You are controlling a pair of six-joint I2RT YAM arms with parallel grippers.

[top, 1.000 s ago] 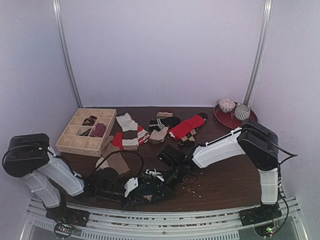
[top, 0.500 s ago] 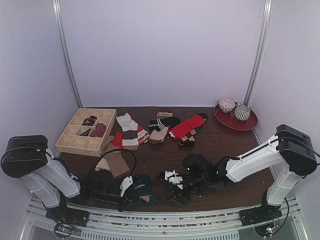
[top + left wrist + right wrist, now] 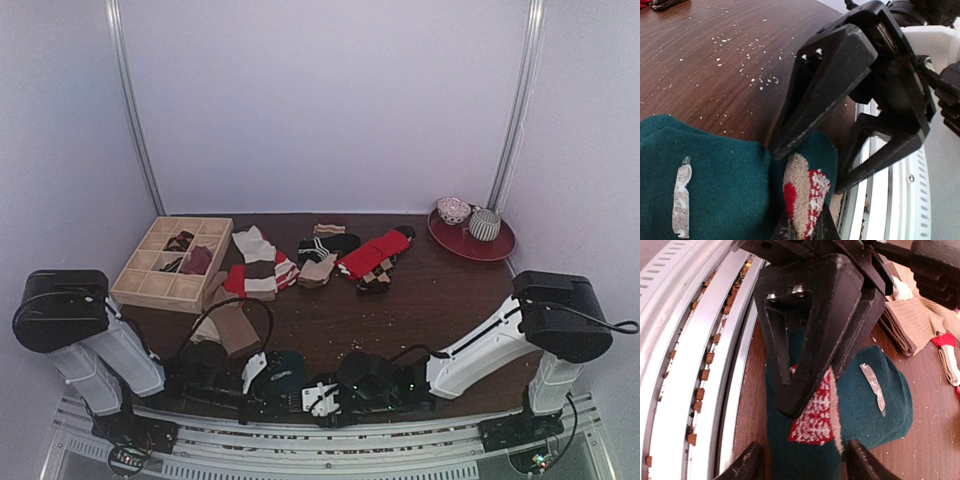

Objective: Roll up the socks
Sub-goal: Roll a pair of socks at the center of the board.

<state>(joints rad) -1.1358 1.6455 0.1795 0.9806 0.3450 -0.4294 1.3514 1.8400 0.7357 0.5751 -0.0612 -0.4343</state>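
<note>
A dark teal sock (image 3: 286, 367) with a red, white and beige patch (image 3: 815, 415) lies at the table's near edge. My left gripper (image 3: 806, 227) is shut on the patched end of this sock (image 3: 725, 170); in the top view, the left gripper (image 3: 257, 373) is just left of it. My right gripper (image 3: 804, 450) is open, its fingers (image 3: 749, 464) on either side of the same sock end, facing the left gripper's jaws. In the top view the right gripper (image 3: 320, 395) is low by the front rail. More socks (image 3: 258, 262) lie in a loose pile at the back.
A wooden compartment box (image 3: 172, 262) holding a few rolled socks stands at the back left. A red plate (image 3: 495, 247) with two bowls sits at the back right. A tan sock (image 3: 230, 325) lies near the left arm. The metal rail (image 3: 700, 340) runs right beside the sock.
The right arm has swung down and left to the near edge, and its gripper has opened round the teal sock's end. The left gripper has kept its hold.
</note>
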